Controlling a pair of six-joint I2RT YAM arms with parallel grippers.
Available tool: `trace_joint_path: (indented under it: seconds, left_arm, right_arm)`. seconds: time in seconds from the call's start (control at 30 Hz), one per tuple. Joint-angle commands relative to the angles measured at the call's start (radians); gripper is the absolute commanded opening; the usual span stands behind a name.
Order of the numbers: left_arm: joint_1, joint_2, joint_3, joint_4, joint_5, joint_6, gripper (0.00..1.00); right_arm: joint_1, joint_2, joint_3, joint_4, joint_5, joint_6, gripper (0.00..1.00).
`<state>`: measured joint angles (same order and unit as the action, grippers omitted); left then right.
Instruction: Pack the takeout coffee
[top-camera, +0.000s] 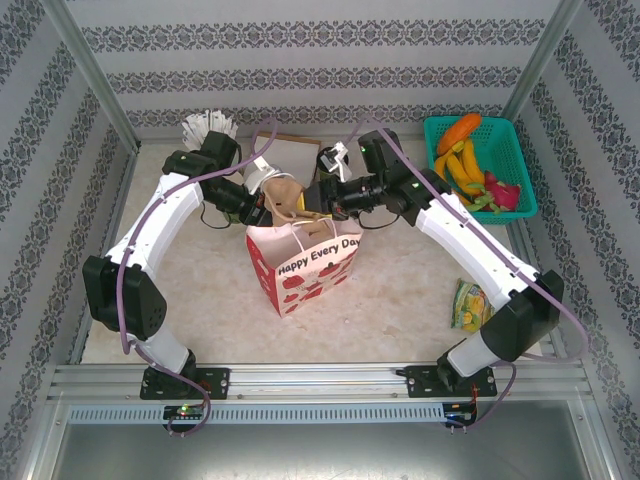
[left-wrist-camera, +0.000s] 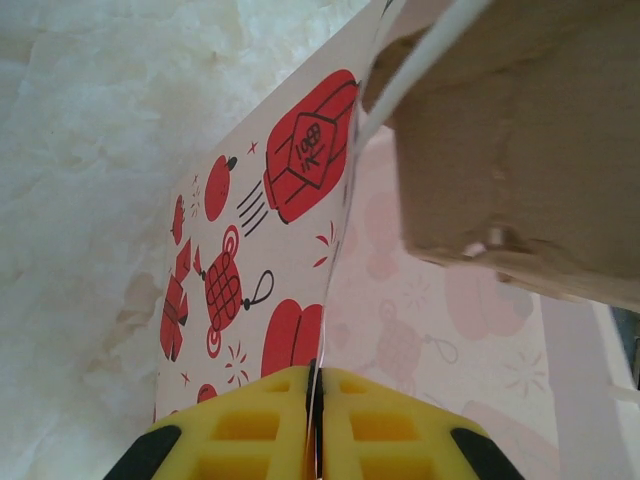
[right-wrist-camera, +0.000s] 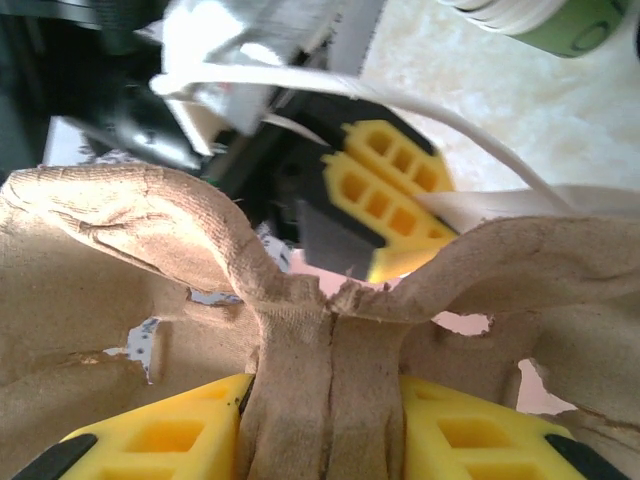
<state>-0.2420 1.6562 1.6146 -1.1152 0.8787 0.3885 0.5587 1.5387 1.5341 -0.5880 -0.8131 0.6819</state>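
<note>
One gap first: I cannot tell where the takeout coffee stands. A pale-green cup (right-wrist-camera: 575, 20), cut off at the corner of the right wrist view, is too cropped to identify.

By my judgement a lidded paper cup is light but top-heavy if full. Its wall is soft enough to buckle, and its press-on lid is likely to pop under a hard squeeze. It is best taken around the body just under the stiff rim and kept upright.

Nearest to that job is the pulp cup carrier (top-camera: 285, 195), a moulded brown tray with ragged, torn edges. It looks stiff but easy to rip. The right gripper (right-wrist-camera: 325, 420) is clamped on its folded centre ridge, a finger on each side, and holds it over the mouth of the gift bag (top-camera: 305, 270).

The left gripper (left-wrist-camera: 315, 410) is pinched nearly together on the bag's top edge, with the thin printed wall caught between its pads, holding the mouth open. The bag stands upright on the marble-pattern table (top-camera: 200, 290), between the two arms.
</note>
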Motion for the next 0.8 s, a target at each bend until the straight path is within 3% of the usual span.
trace_joint_path:
  seconds: [0.0, 0.17, 0.4, 0.53, 0.63, 0.77]
  left_arm:
    - [-0.010, -0.011, 0.025, -0.025, -0.010, 0.021, 0.12]
    - [-0.010, -0.018, 0.021, -0.016, -0.010, 0.018, 0.12]
    - [-0.010, -0.012, 0.019, -0.015, -0.012, 0.015, 0.16]
    - [-0.010, -0.042, 0.016, -0.039, -0.015, 0.046, 0.40]
    - [-0.010, -0.133, -0.040, -0.018, -0.033, 0.084, 0.68]
    - [-0.010, -0.293, -0.132, 0.025, -0.085, 0.138, 0.82]
  right_arm:
    - [0.001, 0.020, 0.032, -0.128, 0.100, -0.065, 0.38]
    - [0.006, 0.002, 0.015, -0.152, 0.144, -0.081, 0.38]
    - [0.014, -0.022, 0.052, -0.053, 0.078, -0.045, 0.38]
    - [0.013, -0.024, 0.067, -0.066, 0.117, -0.060, 0.37]
    - [0.007, -0.021, 0.051, -0.053, 0.124, -0.050, 0.37]
    - [0.009, -0.019, 0.037, -0.042, 0.132, -0.042, 0.37]
